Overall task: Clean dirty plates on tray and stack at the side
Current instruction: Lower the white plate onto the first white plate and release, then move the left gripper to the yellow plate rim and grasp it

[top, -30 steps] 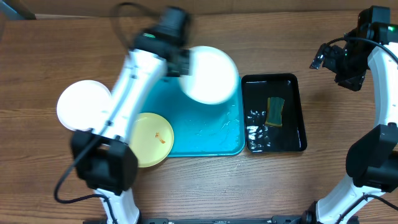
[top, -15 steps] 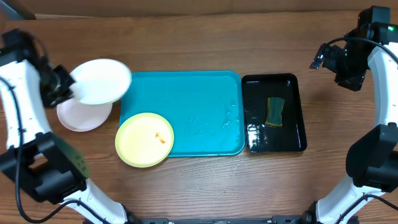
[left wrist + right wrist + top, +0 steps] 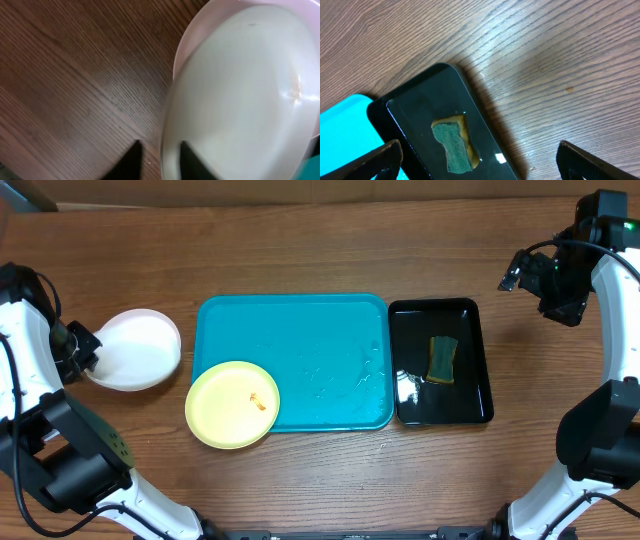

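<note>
1. The wood-grain tabletop (image 3: 330, 250) carries everything.
2. The left arm (image 3: 22, 345) reaches along the far left edge with its wrist turned inward toward the plates. The left fingers (image 3: 131, 167) are slightly open and opening around the rim of the upper white plate (image 3: 140, 345), one finger outside the edge and one on its face.
3. The right arm (image 3: 615, 310) is raised at the right edge, above and beside the black tray. The right fingers (image 3: 380, 160) are spread wide apart with nothing between them, high over the tabletop.
4. The tray (image 3: 310, 330) lies in the middle, turquoise, with wet glints on its right half.
5. The black tray (image 3: 475, 350) sits just to its right, glossy and wet.
6. The upper white plate lies over the lower plate (image 3: 200, 22), left of the tray on the tabletop; only the lower one's pink-tinged rim shows.
7. The yellow-green plate (image 3: 225, 415) overlaps the tray's near-left corner, hanging partly past the rim, with an orange-brown smear (image 3: 258, 401).
8. A green-and-yellow sponge (image 3: 443, 358) lies in the black tray.
</note>
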